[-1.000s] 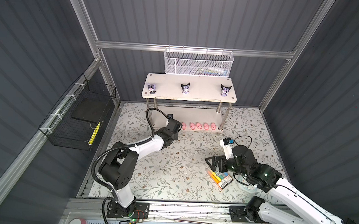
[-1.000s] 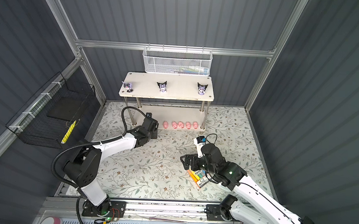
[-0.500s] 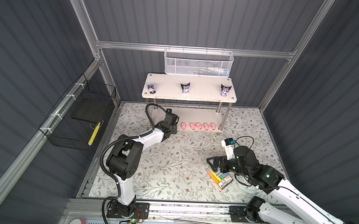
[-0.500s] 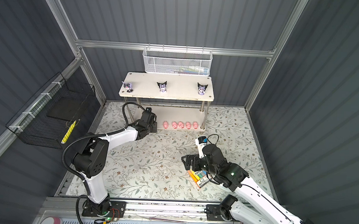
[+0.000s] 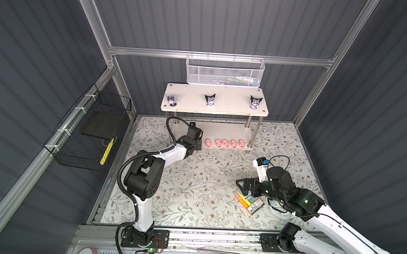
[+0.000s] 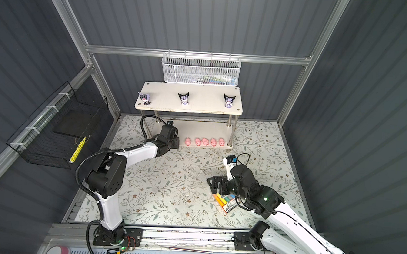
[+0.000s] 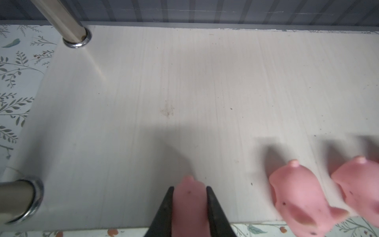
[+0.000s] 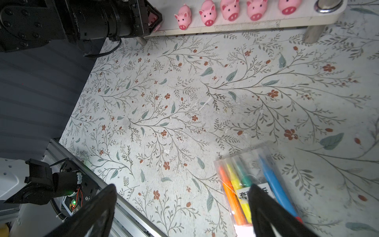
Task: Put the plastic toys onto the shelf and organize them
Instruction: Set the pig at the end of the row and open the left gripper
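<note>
The white two-tier shelf (image 5: 232,106) stands at the back wall. Three black-eared figurines (image 5: 210,100) are spaced along its top board. Several pink pigs (image 5: 225,142) stand in a row at the front of the lower board (image 7: 184,92). My left gripper (image 7: 189,187) is shut on one more pink pig (image 7: 189,202), just over the lower board's front edge, left of the row. In both top views it (image 5: 196,145) (image 6: 176,142) is between the shelf's left front post and the row, nearer the row. My right gripper (image 8: 182,186) hangs open above the floral mat, holding nothing.
A clear pack of coloured markers (image 8: 256,180) lies on the mat under one right finger. Shiny posts (image 7: 69,24) stand on the board to the held pig's left. A white mesh basket (image 5: 225,72) hangs above the shelf, and a black wire basket (image 5: 88,130) on the left wall.
My left gripper has shifted a little with the pig and still stands at the lower board's front edge. The right arm has barely moved.
</note>
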### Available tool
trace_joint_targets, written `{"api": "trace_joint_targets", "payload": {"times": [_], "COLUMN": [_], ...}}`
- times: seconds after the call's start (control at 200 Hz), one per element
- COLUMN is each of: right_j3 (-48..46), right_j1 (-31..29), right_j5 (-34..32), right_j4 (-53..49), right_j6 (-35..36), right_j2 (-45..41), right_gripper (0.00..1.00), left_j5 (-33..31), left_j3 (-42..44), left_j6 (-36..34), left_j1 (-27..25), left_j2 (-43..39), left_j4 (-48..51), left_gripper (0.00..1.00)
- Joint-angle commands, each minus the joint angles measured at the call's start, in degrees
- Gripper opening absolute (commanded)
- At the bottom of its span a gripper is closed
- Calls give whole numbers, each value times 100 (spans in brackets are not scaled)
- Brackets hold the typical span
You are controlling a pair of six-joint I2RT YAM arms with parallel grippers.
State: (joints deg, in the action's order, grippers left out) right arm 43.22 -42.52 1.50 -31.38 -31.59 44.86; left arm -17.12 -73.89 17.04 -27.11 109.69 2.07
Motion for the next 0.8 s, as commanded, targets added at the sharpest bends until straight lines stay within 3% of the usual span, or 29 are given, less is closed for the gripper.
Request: {"api": "trace_joint_targets", "payload": {"times": [0.0,0.15,0.365,0.675,0.796], "right_j3": [90,107,107,90,90], "right_j1": [16,20,25,29,32], "right_j5": [-106,-117,-119,-110,-110], "right_j4": [-24,-26,0,-9,-18], "right_j6": [-64,-42,-46,-58,-64], "right_j2": [-40,5,24,-12,-29], "right_gripper": [99,99,99,99,99], "left_j5": [109,115,53,62,43], "left_j3": [-219,-240,-221,-245,-245], "left_j6": [-91,-95,-100,-139,-146], "left_j1": [66,66,66,65,66], "left_j2": [107,132,88,45,-7], "left_j4": [-76,-88,-57,-22,-15], "left_gripper": [26,28,46,53,60]}}
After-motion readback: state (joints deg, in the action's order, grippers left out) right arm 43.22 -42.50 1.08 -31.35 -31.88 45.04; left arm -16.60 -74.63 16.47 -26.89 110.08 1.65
